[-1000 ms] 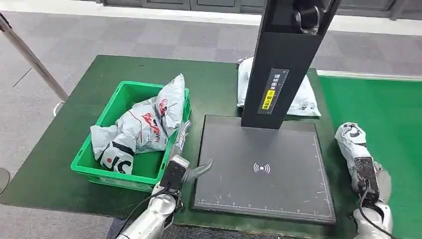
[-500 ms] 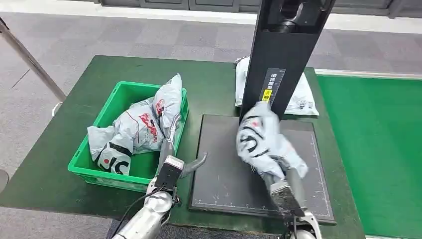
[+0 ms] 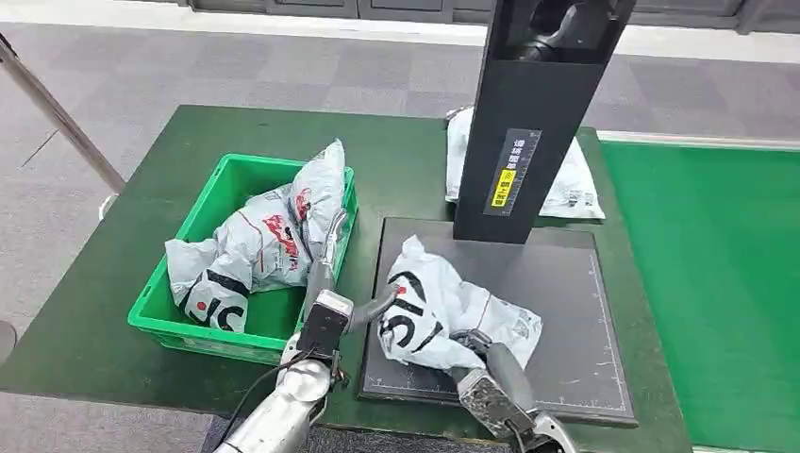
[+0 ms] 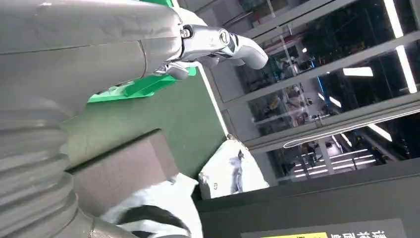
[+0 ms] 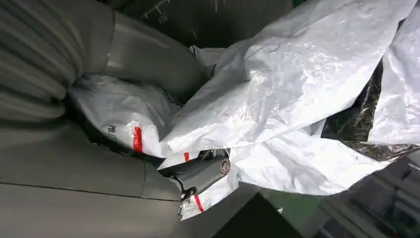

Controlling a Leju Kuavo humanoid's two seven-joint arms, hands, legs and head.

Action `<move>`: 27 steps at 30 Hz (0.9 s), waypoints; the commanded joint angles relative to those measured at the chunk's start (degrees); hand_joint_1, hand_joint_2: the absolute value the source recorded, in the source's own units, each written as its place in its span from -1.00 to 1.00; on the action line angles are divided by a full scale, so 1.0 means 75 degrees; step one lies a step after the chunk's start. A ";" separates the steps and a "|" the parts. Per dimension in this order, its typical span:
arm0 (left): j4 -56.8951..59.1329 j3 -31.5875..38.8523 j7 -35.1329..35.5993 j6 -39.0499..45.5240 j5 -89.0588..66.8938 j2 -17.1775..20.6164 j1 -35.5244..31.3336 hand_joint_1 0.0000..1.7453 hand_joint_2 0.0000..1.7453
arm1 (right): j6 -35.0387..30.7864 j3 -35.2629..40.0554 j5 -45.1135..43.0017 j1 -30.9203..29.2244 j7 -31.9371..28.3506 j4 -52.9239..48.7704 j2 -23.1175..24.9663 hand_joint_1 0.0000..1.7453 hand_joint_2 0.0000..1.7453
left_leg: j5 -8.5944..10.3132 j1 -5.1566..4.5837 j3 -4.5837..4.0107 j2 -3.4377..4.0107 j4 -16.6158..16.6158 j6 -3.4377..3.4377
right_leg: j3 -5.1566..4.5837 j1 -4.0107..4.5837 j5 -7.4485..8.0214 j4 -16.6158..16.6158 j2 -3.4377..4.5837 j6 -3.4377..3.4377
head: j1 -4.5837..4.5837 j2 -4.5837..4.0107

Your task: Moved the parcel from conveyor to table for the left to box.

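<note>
Centrally, parcel (image 3: pixel 451 316) lying on dark scanner pad (image 3: pixel 566 283) of green bench (image 3: pixel 396 160), crumpled white mailer with black and red print, just in front of black scanner column (image 3: pixel 528 123). Right robot hand (image 3: pixel 491 373) at near edge of parcel, fingers wrapped in film as seen in right wrist view (image 5: pixel 198 173): gripping the parcel, not yet released. Left robot hand (image 3: pixel 332 283) between green crate (image 3: pixel 189 283) and pad, holding nothing, fingers spread, thumb (image 3: pixel 377 307) reaching toward parcel's near-left corner, touching or nearly so; contact not resolvable. Crate already carrying several similar mailers (image 3: pixel 255 245); another mailer (image 3: pixel 575 184) flat on bench behind column; green conveyor belt (image 3: pixel 726 283) alongside at right. Step in hand, judged: set-down phase of transfer, parcel delivered within reach of left side. Next move likely calling for release by right, withdrawal clear of pad, then closure of left around bunched film near its thumb. Slippery, slack film apt to slide or drag; grasp on a gathered fold advisable.
</note>
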 commanded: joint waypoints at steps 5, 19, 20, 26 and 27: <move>-0.0638 0.0073 0.0379 0.0066 -0.0475 0.0189 0.0248 -1.00 1.00 | -0.0592 -0.0173 0.0080 0.0013 0.0665 0.0327 0.0028 -1.00 -1.00 | -0.0001 0.0002 0.0016 0.0019 -0.0011 -0.0002 | 0.0015 0.0003 0.0003 -0.0014 0.0008 -0.0005 | 0.0003 0.0000; 0.0024 -0.0333 0.0785 -0.0639 -0.1161 0.0429 -0.0167 -1.00 1.00 | 0.0603 -0.2290 -0.2995 -0.0197 -0.1971 -0.0397 0.0573 -1.00 -1.00 | 0.0003 -0.0004 0.0014 0.0025 -0.0011 -0.0004 | 0.0008 -0.0001 0.0007 -0.0009 0.0011 -0.0007 | 0.0000 0.0000; 0.0240 -0.0415 0.0918 -0.0780 -0.1341 0.0417 -0.0242 -1.00 1.00 | 0.0742 -0.2450 -0.3139 -0.0215 -0.2065 -0.0439 0.0633 -1.00 -1.00 | 0.0003 -0.0005 0.0010 0.0016 -0.0007 -0.0002 | 0.0005 -0.0004 0.0004 -0.0005 0.0006 -0.0004 | 0.0000 0.0000; 0.2488 -0.1056 0.2170 -0.2136 -0.2839 0.0170 -0.1031 -1.00 1.00 | 0.1775 -0.3334 -0.4256 -0.0871 -0.2032 0.0196 0.0807 -1.00 -1.00 | 0.0008 -0.0005 0.0017 0.0007 -0.0011 0.0001 | 0.0016 -0.0003 0.0009 -0.0012 -0.0001 -0.0001 | 0.0003 0.0000; 0.2926 -0.1122 0.2236 -0.2296 -0.3089 0.0106 -0.1181 -1.00 1.00 | 0.1995 -0.3473 -0.4423 -0.0911 -0.1976 0.0281 0.0847 -1.00 -1.00 | 0.0010 -0.0004 0.0020 0.0011 -0.0015 0.0001 | 0.0020 -0.0002 0.0012 -0.0018 -0.0001 -0.0002 | 0.0000 0.0000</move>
